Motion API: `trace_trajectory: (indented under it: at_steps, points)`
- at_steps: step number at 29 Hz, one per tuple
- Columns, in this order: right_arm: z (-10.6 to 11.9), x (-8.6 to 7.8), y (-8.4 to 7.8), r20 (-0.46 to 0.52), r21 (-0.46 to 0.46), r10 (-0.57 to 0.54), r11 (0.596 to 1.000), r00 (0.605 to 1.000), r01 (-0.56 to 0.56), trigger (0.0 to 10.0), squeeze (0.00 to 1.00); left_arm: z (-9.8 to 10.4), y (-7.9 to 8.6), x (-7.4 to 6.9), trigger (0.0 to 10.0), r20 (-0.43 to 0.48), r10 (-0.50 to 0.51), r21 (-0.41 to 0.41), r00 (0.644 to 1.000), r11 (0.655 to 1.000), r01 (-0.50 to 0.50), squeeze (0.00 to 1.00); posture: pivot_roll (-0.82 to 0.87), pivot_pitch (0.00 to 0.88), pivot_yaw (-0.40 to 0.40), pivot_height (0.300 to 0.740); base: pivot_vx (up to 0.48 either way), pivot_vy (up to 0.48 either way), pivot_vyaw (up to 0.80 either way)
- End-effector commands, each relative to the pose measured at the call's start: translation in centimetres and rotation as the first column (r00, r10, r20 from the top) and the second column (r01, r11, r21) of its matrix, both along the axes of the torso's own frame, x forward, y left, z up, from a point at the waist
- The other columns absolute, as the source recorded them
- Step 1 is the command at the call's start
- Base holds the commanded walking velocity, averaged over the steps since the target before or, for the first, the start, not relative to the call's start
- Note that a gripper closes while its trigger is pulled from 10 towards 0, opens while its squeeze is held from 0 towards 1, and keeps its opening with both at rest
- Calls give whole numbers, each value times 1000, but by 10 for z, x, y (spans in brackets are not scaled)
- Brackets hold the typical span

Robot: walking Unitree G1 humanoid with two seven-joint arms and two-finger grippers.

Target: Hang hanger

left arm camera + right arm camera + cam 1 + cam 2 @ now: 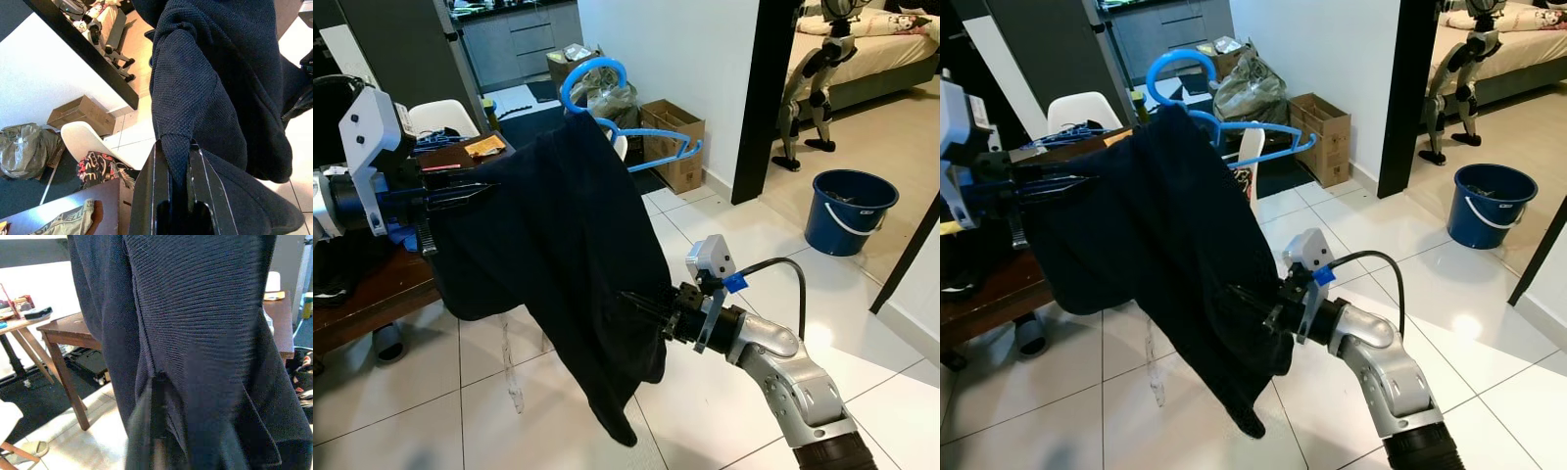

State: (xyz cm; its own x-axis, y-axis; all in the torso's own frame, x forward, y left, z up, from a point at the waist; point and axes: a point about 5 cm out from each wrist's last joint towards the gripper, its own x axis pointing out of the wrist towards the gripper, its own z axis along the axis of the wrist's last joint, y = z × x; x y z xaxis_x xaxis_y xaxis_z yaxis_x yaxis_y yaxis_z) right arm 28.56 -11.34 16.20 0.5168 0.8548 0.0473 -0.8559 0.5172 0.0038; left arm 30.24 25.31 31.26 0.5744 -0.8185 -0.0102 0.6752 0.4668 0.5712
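1. A dark ribbed knit garment (558, 264) hung mid-air from both grippers beside one blue plastic hanger (607, 93), blocking the brown wooden table (372, 294).
2. The left gripper (475, 196) was clamped on its upper edge; the right gripper (641, 308) pinched its right side.
3. Behind stood two white chairs (1077, 110), one cardboard box (674, 142) and one blue bucket (850, 211).

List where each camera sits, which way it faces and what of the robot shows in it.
Left eye view: on the head, looking forward and down at the dark garment and the blue hanger; left gripper and right gripper show.
Right eye view: same head, same scene, both arms.
Left wrist view: along its fingers, shut on the cloth.
Right wrist view: along its fingers, pinching the cloth.
All four share the garment.
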Motion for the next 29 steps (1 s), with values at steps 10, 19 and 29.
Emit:
trace_trajectory:
  at_steps: [10, 19, 29]
  points:
    - [-9, 22, -48, 39, -211, -244, 946, 969, 246, 0, 0, 2, 9, -10, 10000, -47, -25, 73, 999, 997, 28, 0, -3, 0, 134, 740, 0, 0, 0]
    - [-3, 42, -78, 136, -306, -459, 823, 878, 478, 0, 0, -13, 22, -19, 10000, -190, -13, 261, 982, 963, 63, 0, 8, 0, 140, 740, 0, 0, 0]
    - [7, 44, -86, 161, -251, -482, 824, 861, 508, 0, 0, -16, 28, -18, 10000, -216, 22, 335, 976, 941, 52, 0, 10, 0, 148, 740, 0, 0, 0]
